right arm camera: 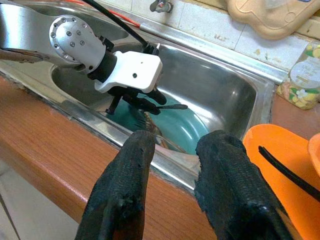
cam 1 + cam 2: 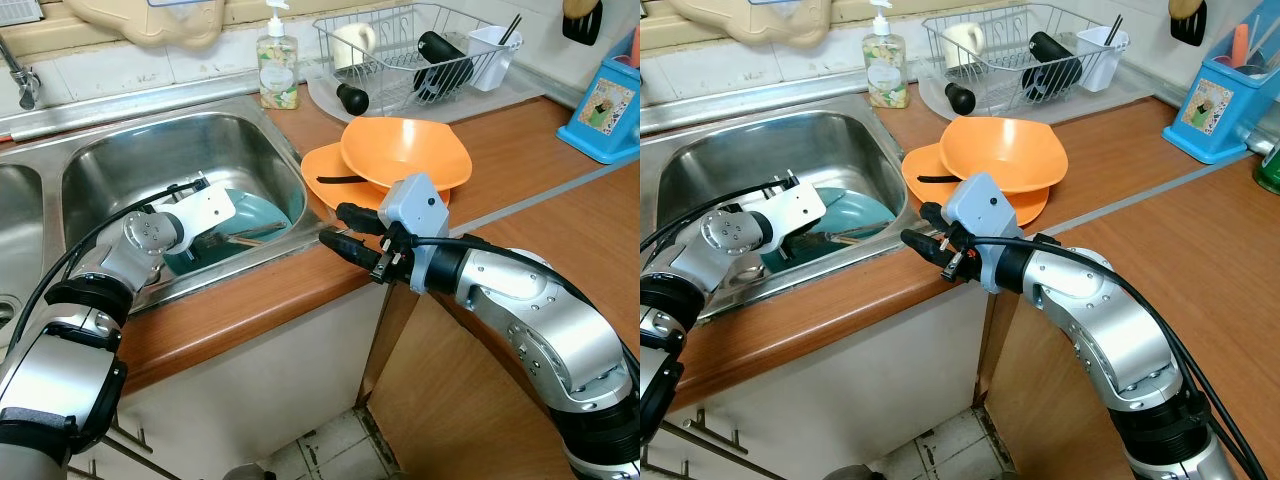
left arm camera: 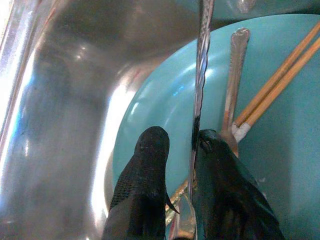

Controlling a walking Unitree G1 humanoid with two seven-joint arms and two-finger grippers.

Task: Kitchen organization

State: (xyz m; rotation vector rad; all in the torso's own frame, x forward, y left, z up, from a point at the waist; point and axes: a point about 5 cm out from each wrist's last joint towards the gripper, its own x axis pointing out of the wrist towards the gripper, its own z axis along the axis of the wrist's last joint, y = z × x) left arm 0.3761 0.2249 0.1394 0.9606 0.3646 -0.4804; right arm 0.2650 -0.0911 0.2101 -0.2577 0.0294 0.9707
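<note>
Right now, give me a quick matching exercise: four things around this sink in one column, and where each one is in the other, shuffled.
Things:
1. teal plate
2. orange bowl
3. soap bottle
4. white cup

Places:
A. in the dish rack
B. in the sink
C. stacked on an orange plate
D. on the counter behind the sink's corner

Pairs: 1-B, 2-C, 3-D, 4-A

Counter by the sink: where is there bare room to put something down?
The wooden counter lies bare between the orange bowls and the blue holder, and on the front strip below the sink. The dish rack and the basin with the teal plate are crowded.
</note>
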